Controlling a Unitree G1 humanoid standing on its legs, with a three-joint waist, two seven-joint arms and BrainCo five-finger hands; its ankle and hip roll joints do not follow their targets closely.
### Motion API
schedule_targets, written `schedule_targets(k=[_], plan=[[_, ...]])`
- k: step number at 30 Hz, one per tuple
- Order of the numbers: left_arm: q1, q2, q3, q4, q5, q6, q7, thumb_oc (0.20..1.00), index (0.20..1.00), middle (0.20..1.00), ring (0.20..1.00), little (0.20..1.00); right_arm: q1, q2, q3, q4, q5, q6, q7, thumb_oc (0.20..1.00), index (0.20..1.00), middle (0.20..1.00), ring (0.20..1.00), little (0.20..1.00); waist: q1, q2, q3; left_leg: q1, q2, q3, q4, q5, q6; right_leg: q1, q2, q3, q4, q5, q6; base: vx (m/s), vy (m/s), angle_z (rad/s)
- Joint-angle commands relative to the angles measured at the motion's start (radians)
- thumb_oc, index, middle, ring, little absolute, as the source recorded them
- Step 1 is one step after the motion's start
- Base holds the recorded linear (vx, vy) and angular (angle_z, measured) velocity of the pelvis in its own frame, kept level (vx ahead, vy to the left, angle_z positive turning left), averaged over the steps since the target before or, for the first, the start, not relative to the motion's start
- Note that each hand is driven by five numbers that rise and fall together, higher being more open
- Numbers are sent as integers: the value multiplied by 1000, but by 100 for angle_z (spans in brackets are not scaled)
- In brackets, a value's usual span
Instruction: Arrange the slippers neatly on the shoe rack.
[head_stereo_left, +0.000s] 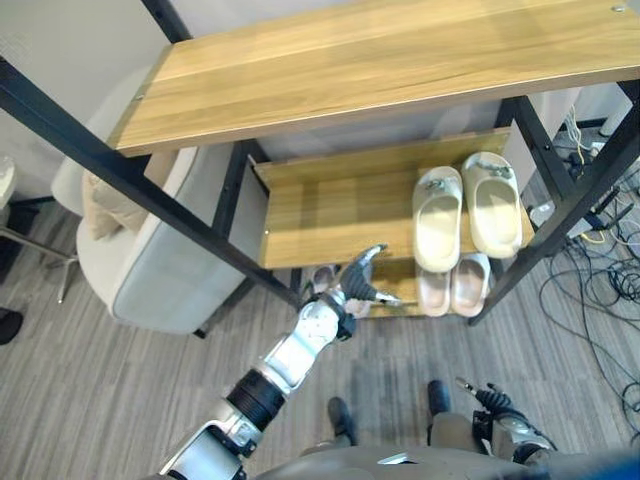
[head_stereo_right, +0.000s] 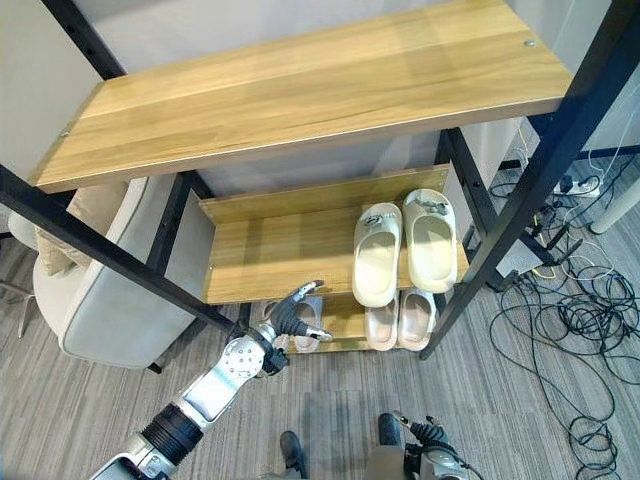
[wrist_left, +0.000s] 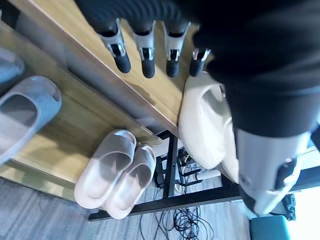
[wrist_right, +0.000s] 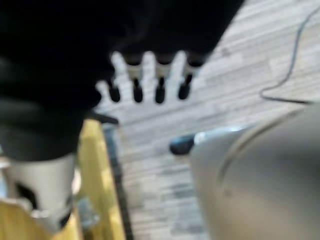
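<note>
**Robot reaches low to tidy the shoe rack**

The left hand (head_stereo_left: 358, 282), fingers spread and holding nothing, hovers at the front of the rack (head_stereo_left: 300, 215) beside the grey slippers (wrist_left: 25, 107) on the bottom shelf. A cream pair (head_stereo_left: 466, 213) sits on the middle shelf, a pink pair (head_stereo_left: 452, 285) below. The right hand (head_stereo_left: 492, 400) hangs low, fingers relaxed. Best done by gripping one grey slipper by its edge and setting it parallel to its mate.

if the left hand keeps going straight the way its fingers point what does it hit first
Probably the front edge of the middle shelf, just past the left hand. Its wrist view shows the open fingers close to that wooden edge, with the grey slippers on the bottom shelf. Depth is unclear.
</note>
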Motion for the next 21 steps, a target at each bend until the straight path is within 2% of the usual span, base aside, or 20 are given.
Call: schedule_targets(k=[1,7,15,21], plan=[[-64,-46,1,48,-30,-45,54,1000,1000,1000,1000,1000,-2,48,16,29,40,-3,-8,1000,1000,1000,1000,1000,-5,-31,24,53,-9,-34,4,-59,-53,36,1,15,-111,41,51,0,0,0],[-153,-125,-15,164,-58,-82,194,1000,1000,1000,1000,1000,-8,45,18,25,49,9,-15,1000,1000,1000,1000,1000,-21,-36,30,47,-10,-30,4,-58,-52,22,1,15,-108,46,51,0,0,0],[-217,-175,-19,231,-83,-83,249,1000,1000,1000,1000,1000,-8,42,23,24,35,11,-15,1000,1000,1000,1000,1000,-37,-40,29,43,-6,-20,4,-59,-52,13,3,21,-108,49,50,0,0,0],[-229,-188,-16,231,-109,-84,253,1000,1000,1000,1000,1000,-6,42,20,30,34,12,-16,1000,1000,1000,1000,1000,-41,-40,30,41,-6,-16,4,-58,-53,8,6,23,-110,50,50,1,-4,-1]])
